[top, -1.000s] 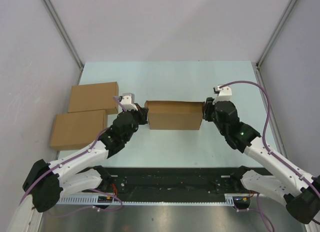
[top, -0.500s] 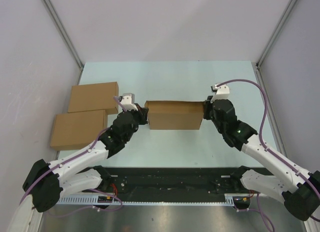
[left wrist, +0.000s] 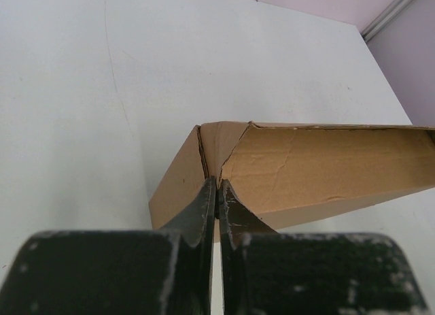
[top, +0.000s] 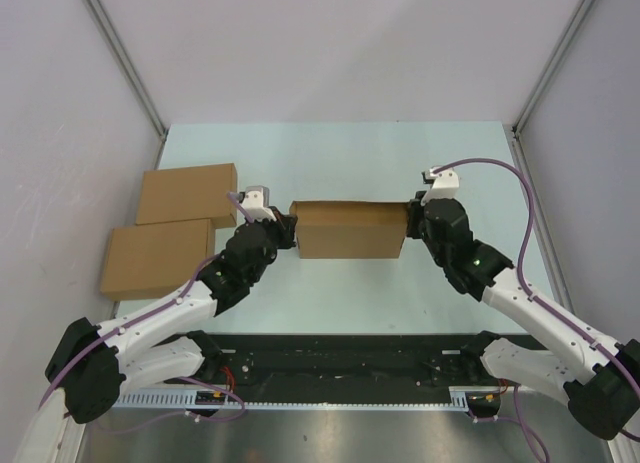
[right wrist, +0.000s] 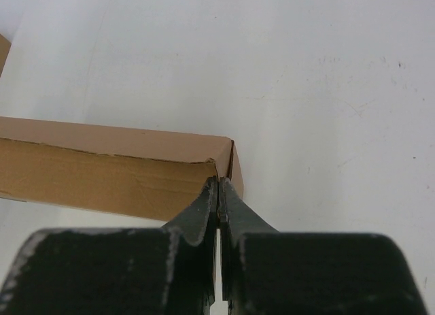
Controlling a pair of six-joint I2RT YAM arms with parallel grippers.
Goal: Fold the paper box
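The paper box [top: 350, 233] is a brown cardboard box, folded into a shallow rectangle, standing on the table's middle. My left gripper [top: 290, 230] is at its left end, my right gripper [top: 410, 221] at its right end. In the left wrist view the box [left wrist: 319, 165] shows its end wall with a slightly open corner seam. The left gripper [left wrist: 217, 186] is shut on that wall's edge. In the right wrist view the box [right wrist: 102, 172] reaches to the left. The right gripper [right wrist: 218, 186] is shut on its end wall near the corner.
Two finished flat brown boxes lie at the table's left, one further back [top: 188, 193] and one nearer [top: 155, 258]. The pale green table [top: 330, 153] is bounded by white walls and slanted metal posts. A black rail runs along the near edge [top: 340, 368].
My right wrist has shifted slightly to the left against the box's right end. The box and my left arm have hardly moved.
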